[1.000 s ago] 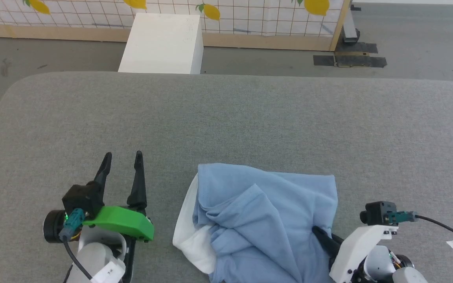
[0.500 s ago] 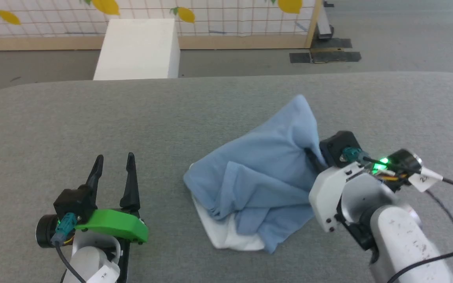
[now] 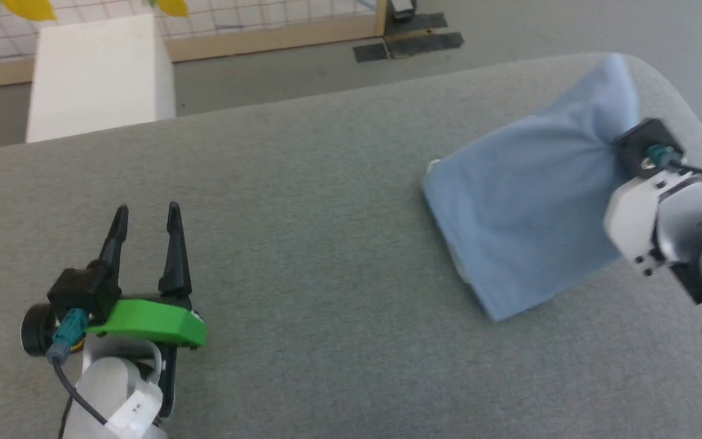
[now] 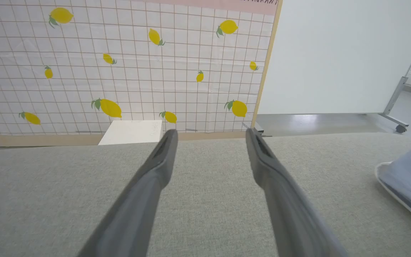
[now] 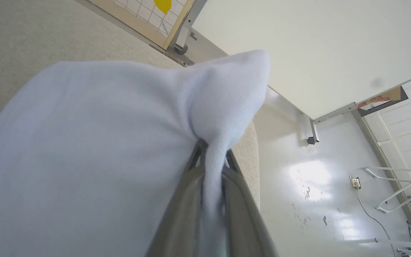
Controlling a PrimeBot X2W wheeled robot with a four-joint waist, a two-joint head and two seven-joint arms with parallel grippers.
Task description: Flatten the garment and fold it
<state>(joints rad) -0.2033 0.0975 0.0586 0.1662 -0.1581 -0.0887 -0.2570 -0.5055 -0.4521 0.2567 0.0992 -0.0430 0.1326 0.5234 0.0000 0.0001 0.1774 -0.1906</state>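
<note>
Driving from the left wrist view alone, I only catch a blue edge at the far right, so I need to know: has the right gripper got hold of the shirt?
Observer: Yes. The right wrist view shows the right gripper shut on a bunched fold of the garment.
Operator: Where is that pinch?
Observer: In the head view, it is by the rounded far right corner of the table.
Operator: Is it spread flat?
Observer: No. It seems to slope from the raised pinch down to the table as one smooth sheet.

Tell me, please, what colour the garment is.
The garment is light blue, best seen in the head view.
</note>
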